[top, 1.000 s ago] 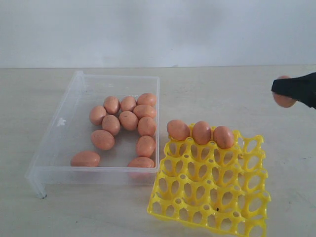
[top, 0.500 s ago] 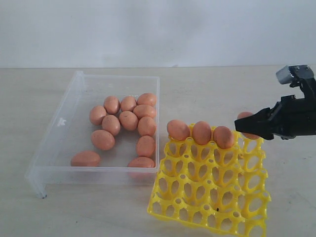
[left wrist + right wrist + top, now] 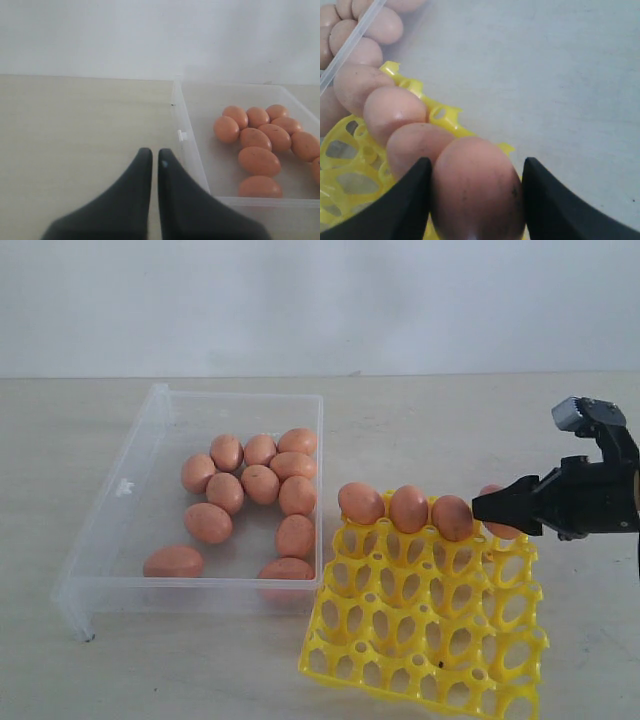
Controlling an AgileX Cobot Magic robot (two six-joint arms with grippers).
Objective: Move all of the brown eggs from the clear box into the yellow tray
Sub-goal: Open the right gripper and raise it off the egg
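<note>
Down and inward since half a second back: right gripper [image 3: 495, 510] has dropped from above the yellow tray [image 3: 420, 640] to the level of its back row. A second ago it was out at the frame's edge.

- Jaws clamped on one brown egg [image 3: 472, 195], one finger on either side of it.
- Held egg sits over the back corner cup, the last free cup of that row, just beside the three seated eggs [image 3: 408, 508].
- Judgement: set-down is nearly due; only a short lowering and a release are left for this egg.

Around:
- Clear box [image 3: 120, 490] holds about a dozen more eggs [image 3: 260, 483], bunched toward its tray side, one lying alone near the front wall.
- Rest of the tray's cups are bare.
- Left gripper [image 3: 155, 155] hangs over the table [image 3: 450, 420] just outside the box, jaws together, holding nothing.

In the way:
- Nearest seated egg [image 3: 415, 142] lies right against my inner finger in the right wrist view. Spreading the jaws could nudge it, so I judge a gentle, narrow release is wanted.
</note>
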